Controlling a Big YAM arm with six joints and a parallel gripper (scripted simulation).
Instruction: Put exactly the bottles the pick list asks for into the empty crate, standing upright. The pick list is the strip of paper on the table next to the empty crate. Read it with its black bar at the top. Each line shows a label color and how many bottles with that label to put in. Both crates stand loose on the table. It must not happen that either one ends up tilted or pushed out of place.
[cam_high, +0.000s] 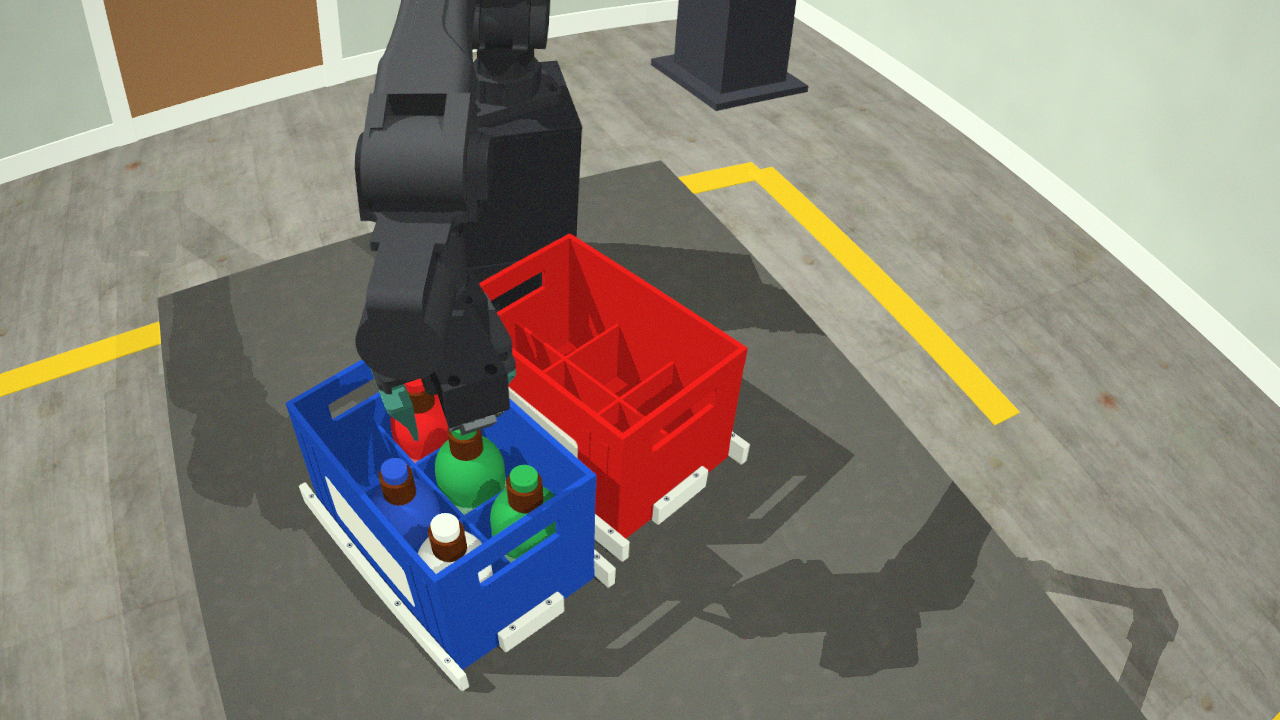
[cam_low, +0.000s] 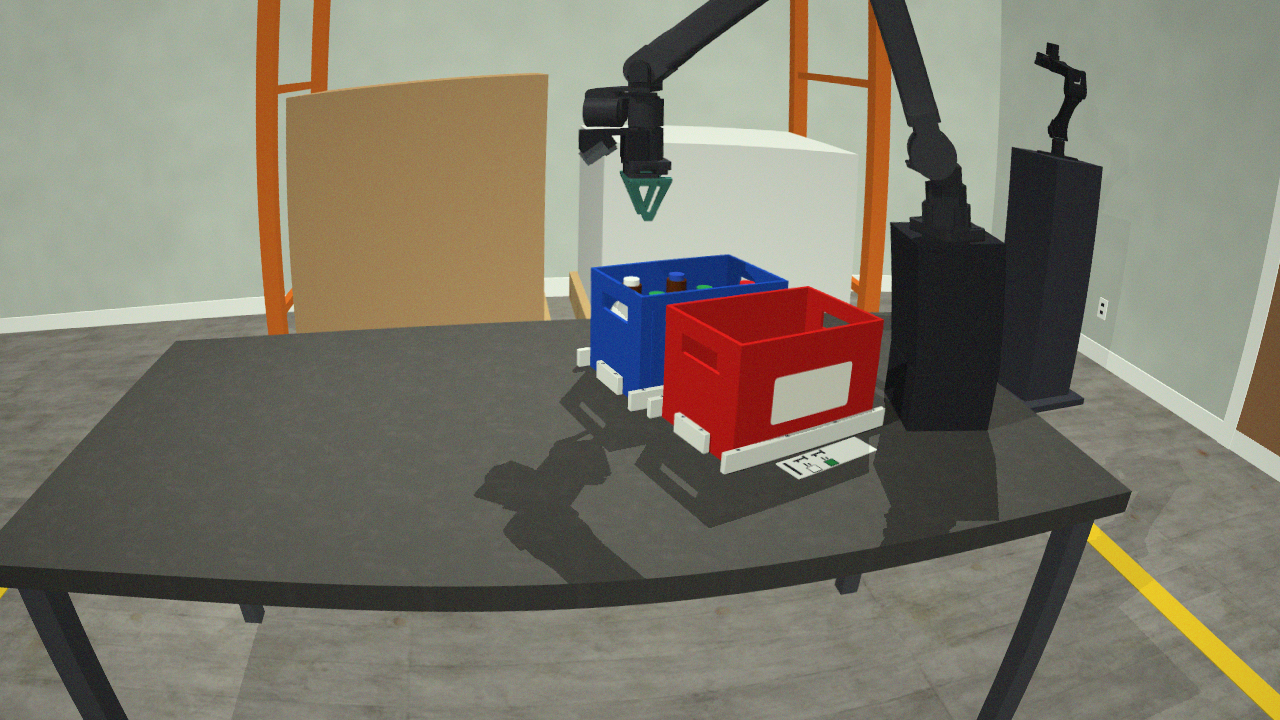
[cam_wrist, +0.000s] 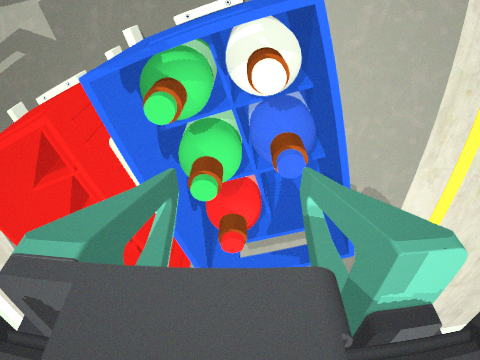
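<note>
We hover our gripper (cam_low: 646, 198), fingers spread and empty, high above the blue crate (cam_high: 501, 573), lining up over a green bottle (cam_wrist: 208, 152).

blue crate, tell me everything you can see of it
The blue plastic crate is an open-topped box with handle slots, a white panel on one long side and dividers forming six cells. Five cells hold upright bottles: two green, one red, one blue, one white; one cell is vacant. It stands on the dark table between white blocks, beside the red crate, under the open claw.
</note>
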